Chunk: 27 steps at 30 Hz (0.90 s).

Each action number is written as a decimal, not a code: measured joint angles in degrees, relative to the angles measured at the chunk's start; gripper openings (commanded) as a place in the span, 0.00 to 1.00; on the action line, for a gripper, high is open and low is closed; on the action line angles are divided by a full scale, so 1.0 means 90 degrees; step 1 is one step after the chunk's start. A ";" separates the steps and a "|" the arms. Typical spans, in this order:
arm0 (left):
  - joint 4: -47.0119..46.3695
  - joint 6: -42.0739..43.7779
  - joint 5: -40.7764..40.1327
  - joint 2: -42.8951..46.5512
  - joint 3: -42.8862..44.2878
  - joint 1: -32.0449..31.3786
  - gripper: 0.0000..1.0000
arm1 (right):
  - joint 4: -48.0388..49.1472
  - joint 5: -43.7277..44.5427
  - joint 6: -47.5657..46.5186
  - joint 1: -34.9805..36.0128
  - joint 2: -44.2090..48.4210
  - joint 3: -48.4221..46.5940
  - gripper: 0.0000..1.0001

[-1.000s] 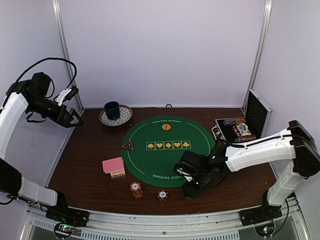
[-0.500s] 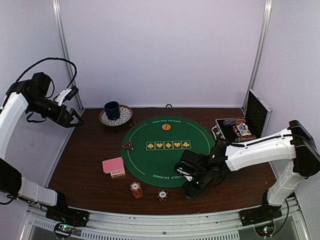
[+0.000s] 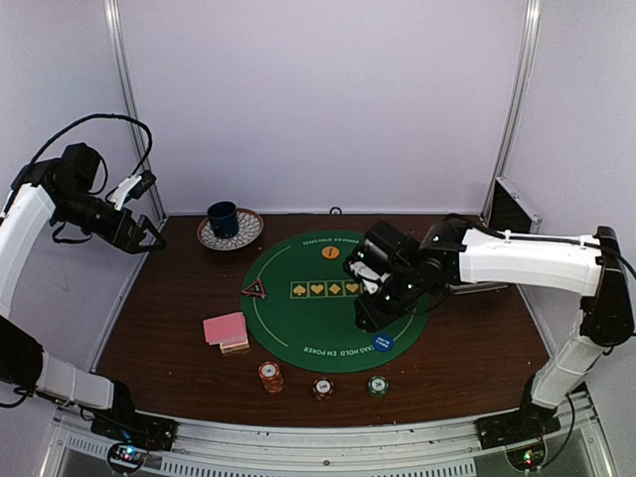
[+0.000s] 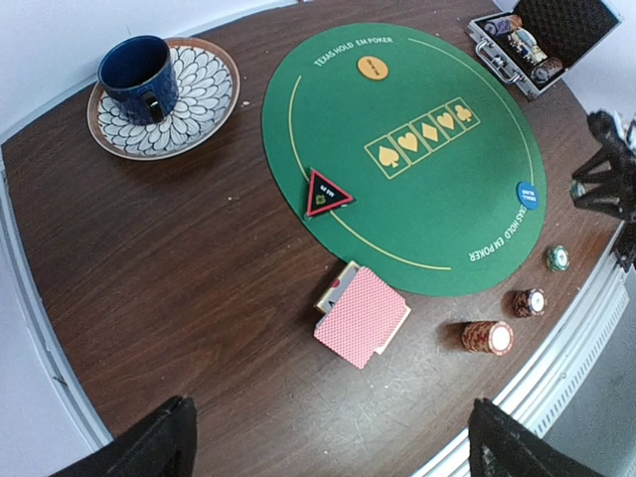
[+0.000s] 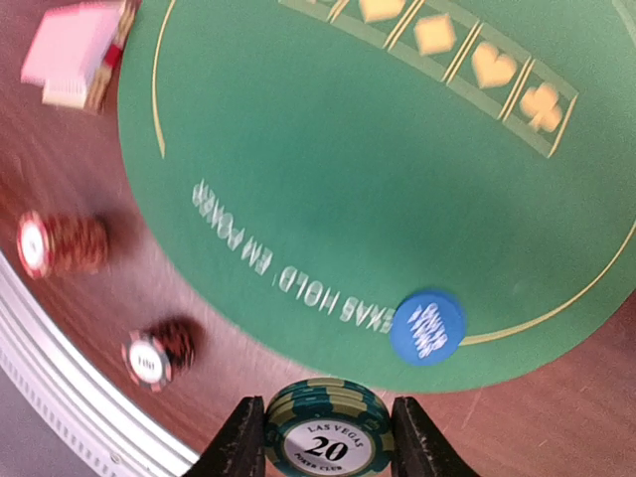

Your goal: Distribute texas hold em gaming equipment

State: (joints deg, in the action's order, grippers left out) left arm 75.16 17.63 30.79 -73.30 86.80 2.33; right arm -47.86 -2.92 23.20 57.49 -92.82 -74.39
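Observation:
On the table's near edge stand an orange chip stack [image 3: 268,376], a red-white stack [image 3: 322,388] and a green stack [image 3: 378,385]. My right gripper [image 3: 366,316] is raised over the green mat [image 3: 308,323], apart from the green stack. In the right wrist view a green chip shows gripped between my fingers [image 5: 243,442]. A blue button [image 3: 382,343] lies on the mat's near rim, an orange button [image 3: 331,252] at its far side. The black-red triangle [image 3: 254,289] and pink-backed cards [image 3: 226,329] lie to the left. My left gripper [image 3: 149,238] is open, high at the far left.
A dark blue cup [image 3: 223,217] on a patterned saucer [image 3: 244,234] stands at the back left. The metal case [image 4: 532,40] with more chips is at the back right, partly behind my right arm in the top view. A metal rail [image 3: 328,442] runs along the near edge.
My right gripper has lifted from the near table edge back over the mat. The green chip stack and the blue button, hidden under it before, now show on the table.

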 measured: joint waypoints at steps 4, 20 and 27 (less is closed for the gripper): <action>0.0000 0.0010 0.0002 0.0027 0.0000 0.0000 0.98 | -0.0041 0.0119 -0.0267 -0.0680 -0.0588 -0.1027 0.00; 0.0005 0.0129 0.0095 0.0036 -0.0027 0.0000 0.98 | 0.0437 0.0345 -0.0933 -0.2450 -0.4622 -0.4721 0.00; 0.0005 0.0187 0.0134 0.0022 -0.0032 0.0000 0.98 | 0.0452 0.0323 -0.0937 -0.2603 -0.5464 -0.5863 0.02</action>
State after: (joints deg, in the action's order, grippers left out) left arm 75.20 19.31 31.99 -73.10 86.52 2.33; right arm -43.79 -0.01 14.76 34.06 -141.99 -127.15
